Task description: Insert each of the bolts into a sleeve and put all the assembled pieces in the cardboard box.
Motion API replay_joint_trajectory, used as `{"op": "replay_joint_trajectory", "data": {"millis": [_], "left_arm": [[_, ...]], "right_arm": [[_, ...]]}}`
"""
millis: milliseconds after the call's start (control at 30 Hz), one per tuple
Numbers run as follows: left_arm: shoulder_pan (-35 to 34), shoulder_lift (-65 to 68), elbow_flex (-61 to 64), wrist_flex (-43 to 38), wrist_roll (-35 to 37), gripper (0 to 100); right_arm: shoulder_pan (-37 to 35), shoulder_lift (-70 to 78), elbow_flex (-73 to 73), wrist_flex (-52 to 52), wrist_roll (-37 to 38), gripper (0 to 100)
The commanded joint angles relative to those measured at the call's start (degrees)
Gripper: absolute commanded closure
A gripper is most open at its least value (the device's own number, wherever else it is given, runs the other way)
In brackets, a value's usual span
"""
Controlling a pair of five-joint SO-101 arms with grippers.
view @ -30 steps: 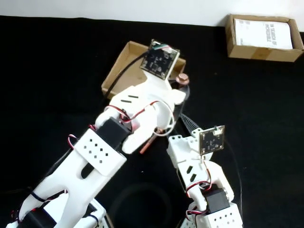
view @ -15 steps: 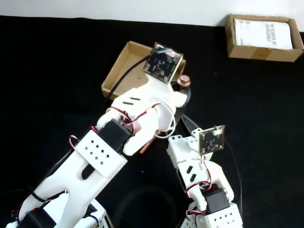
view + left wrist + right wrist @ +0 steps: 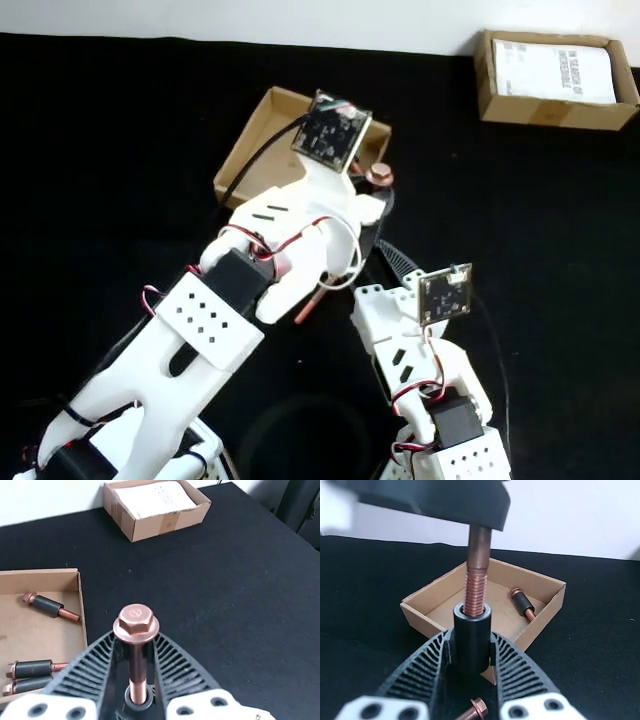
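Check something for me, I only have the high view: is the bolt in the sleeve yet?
Observer: Right wrist view shows the bolt tip inside the sleeve, with most threads exposed above it.
Operator: Who holds what?
Observer: The right gripper clamps the sleeve. The left gripper clamps the bolt's shank below the head.
Operator: Box count?
Observer: Three assembled pieces lie in the cardboard box.

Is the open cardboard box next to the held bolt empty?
No, three bolts with black sleeves lie on the floor of the cardboard box.
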Motion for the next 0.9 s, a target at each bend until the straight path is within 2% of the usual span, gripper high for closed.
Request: {"op": "replay_joint_trajectory", "data": {"millis": [0, 67, 267, 367, 500, 600, 667, 767, 867], "left_arm": [[1.01, -2.68, -0.13, 3.87, -0.26, 99], [1.8, -3.03, -0.22, 6.59, -0.26, 97], [4.0, -4.88, -0.66, 12.04, -0.26, 80], [4.26, -7.34, -0.66, 14.15, -0.26, 77], [4.62, -11.65, -0.66, 19.34, -0.88, 77], [4.53, -14.9, -0.31, 22.95, -6.51, 79], [4.18, -17.54, -0.22, 25.05, -8.97, 84], [4.18, -22.11, -0.22, 27.16, -12.22, 98], [3.74, -27.21, -0.13, 29.01, -15.38, 98]], "right_arm": [[-0.22, -1.01, 6.9, -1.19, 0.53, 99.2], [-0.22, -1.01, 6.9, -1.19, 0.53, 99.2], [-0.22, -0.84, 6.9, -1.19, 0.53, 99.2], [-0.22, -0.75, 6.9, -1.19, 0.53, 99.2], [-0.22, -0.75, 6.9, -1.19, 0.44, 99.2], [-0.22, -0.66, 6.02, -1.01, 0.18, 99.2], [-0.22, -0.66, 3.82, 0.92, -0.18, 99.2], [-0.22, -0.57, -1.98, 6.02, -5.1, 99.2], [-0.22, -0.48, -7.78, 11.03, -6.24, 99.2]]}}
